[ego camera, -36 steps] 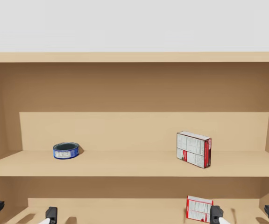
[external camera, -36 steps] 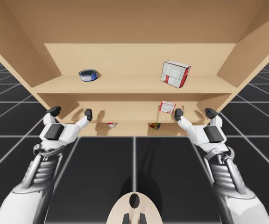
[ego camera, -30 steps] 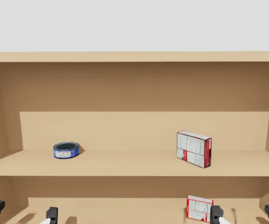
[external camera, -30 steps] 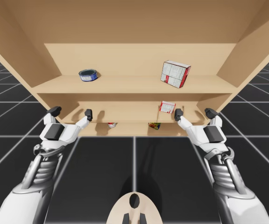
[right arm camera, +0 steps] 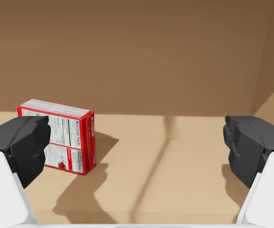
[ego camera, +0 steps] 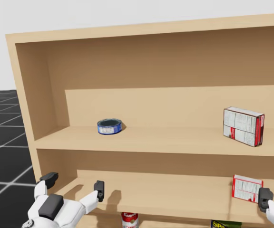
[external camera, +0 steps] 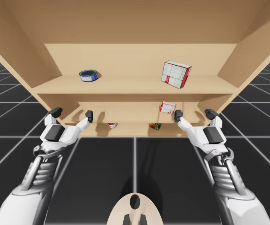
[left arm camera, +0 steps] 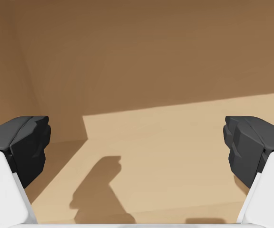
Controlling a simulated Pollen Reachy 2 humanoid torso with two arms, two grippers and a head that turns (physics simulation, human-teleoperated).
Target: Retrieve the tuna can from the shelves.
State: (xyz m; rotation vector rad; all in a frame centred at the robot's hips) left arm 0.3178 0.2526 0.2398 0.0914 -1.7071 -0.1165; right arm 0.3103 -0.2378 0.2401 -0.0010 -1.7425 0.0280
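The tuna can [external camera: 89, 75] is low, round and blue. It sits at the left of the upper shelf [external camera: 135, 86], and the head view has the can [ego camera: 109, 127] there too. My left gripper [external camera: 72, 113] is open at the front of the middle shelf, below the can and a little left of it. It [ego camera: 74, 182] holds nothing, and ahead of my left gripper [left arm camera: 137, 152] lies bare shelf board. My right gripper [external camera: 194, 113] is open at the right of the same shelf, with a small red-and-white box [right arm camera: 61, 137] ahead beside one finger.
A larger red-and-white box [external camera: 176, 74] stands at the right of the upper shelf. The small red-and-white box [external camera: 168, 107] is on the middle shelf. Below it are a red-and-white can [ego camera: 129, 220] and a yellow-and-black item [ego camera: 225, 224]. The shelf's left wall [ego camera: 25, 90] is near my left arm.
My head has turned left and tipped down, so the whole head view has shifted. Both arms and the shelf items have hardly moved.
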